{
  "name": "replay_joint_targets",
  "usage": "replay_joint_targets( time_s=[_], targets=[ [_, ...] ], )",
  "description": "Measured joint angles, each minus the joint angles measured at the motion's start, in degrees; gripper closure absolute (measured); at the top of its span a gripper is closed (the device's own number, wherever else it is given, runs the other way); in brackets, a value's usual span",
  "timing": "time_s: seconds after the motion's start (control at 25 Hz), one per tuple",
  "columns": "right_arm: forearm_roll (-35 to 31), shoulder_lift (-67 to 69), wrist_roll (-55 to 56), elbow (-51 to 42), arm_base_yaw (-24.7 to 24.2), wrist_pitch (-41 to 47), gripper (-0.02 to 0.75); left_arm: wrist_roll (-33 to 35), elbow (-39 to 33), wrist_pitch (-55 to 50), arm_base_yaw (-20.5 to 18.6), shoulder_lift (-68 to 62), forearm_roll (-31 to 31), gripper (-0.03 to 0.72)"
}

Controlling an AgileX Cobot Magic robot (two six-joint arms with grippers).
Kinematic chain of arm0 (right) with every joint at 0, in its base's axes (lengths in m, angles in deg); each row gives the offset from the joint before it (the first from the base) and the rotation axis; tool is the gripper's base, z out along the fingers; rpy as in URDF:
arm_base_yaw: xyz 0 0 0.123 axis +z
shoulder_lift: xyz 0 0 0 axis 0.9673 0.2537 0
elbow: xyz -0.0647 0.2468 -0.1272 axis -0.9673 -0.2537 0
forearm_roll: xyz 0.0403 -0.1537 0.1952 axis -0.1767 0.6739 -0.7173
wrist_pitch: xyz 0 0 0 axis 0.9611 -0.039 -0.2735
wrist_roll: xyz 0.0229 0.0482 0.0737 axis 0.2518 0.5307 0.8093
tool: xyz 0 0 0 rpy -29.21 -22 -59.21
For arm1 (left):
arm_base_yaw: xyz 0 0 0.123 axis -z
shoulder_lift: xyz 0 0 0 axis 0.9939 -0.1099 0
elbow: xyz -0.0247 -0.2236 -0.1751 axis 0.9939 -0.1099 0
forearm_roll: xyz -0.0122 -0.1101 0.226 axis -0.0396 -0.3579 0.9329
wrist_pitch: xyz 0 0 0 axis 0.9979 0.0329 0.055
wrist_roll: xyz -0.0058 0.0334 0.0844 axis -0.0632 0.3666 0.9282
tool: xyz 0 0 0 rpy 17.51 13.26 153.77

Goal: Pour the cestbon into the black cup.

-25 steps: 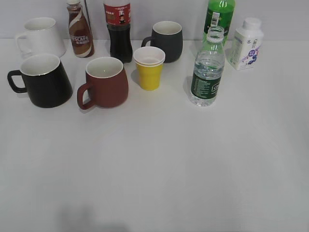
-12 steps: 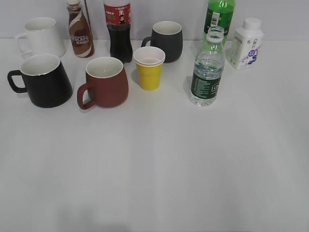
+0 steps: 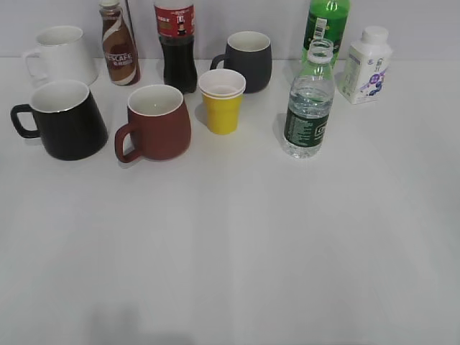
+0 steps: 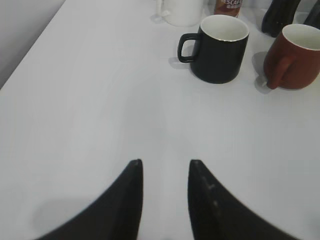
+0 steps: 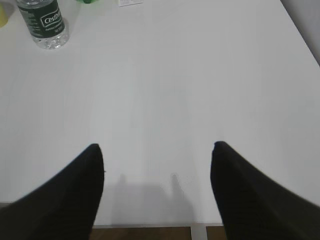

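Nothing grasped yet: right gripper (image 5: 156, 150) fingers wide apart, left gripper (image 4: 165, 167) fingers narrowly parted; I next reach the black cup, upper left, for the cestbon, probably uncapped.

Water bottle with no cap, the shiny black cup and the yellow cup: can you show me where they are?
Water bottle (image 3: 307, 108), exterior view, on its dark green label.
Black cup (image 3: 72, 129), exterior view, on its glossy side wall.
Yellow cup (image 3: 222, 111), exterior view, on its yellow side below the white rim.

Smooth black tapered tool fingers (image 4: 130, 200)
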Motion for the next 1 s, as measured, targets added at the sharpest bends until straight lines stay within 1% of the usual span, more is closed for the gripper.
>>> replay_joint_targets(
  time_s=[0.28, 0.36, 0.44, 0.52, 0.6, 0.68, 0.76, 0.84, 1.0],
  targets=[
    [0.0, 0.0, 0.0, 0.0, 0.0, 0.0, 0.237, 0.0, 0.13, 0.24, 0.0, 0.0, -0.11, 0.451],
    [0.0, 0.0, 0.0, 0.0, 0.0, 0.0, 0.237, 0.0, 0.89, 2.79, 0.0, -0.13, -0.47, 0.451],
    [0.0, 0.0, 0.0, 0.0, 0.0, 0.0, 0.237, 0.0, 1.11, 11.44, 0.0, -0.65, -0.4, 0.451],
    [0.0, 0.0, 0.0, 0.0, 0.0, 0.0, 0.237, 0.0, 0.31, 23.47, 0.0, -1.0, 0.07, 0.451],
    [0.0, 0.0, 0.0, 0.0, 0.0, 0.0, 0.237, 0.0, -1.75, 38.08, 0.0, -2.33, 0.64, 0.451],
    [-0.04, 0.0, 0.0, 0.0, 0.0, 0.0, 0.237, 0.0, -5.31, 50.54, 0.0, -5.2, 1.72, 0.45],
    [-0.04, 0.0, 0.0, 0.0, 0.0, 0.0, 0.237, 0.0, -9.25, 62.24, 0.0, -10.34, 3.83, 0.447],
    [-0.04, 0.0, 0.0, 0.0, 0.0, 0.0, 0.237, 0.0, -13.09, 70.7, 0.0, -16.87, 5.81, 0.446],
    [-0.04, 0.0, 0.0, 0.0, 0.0, 0.0, 0.237, 0.14, -16.42, 82.42, 0.0, -35.39, 9.92, 0.445]
  ],
)
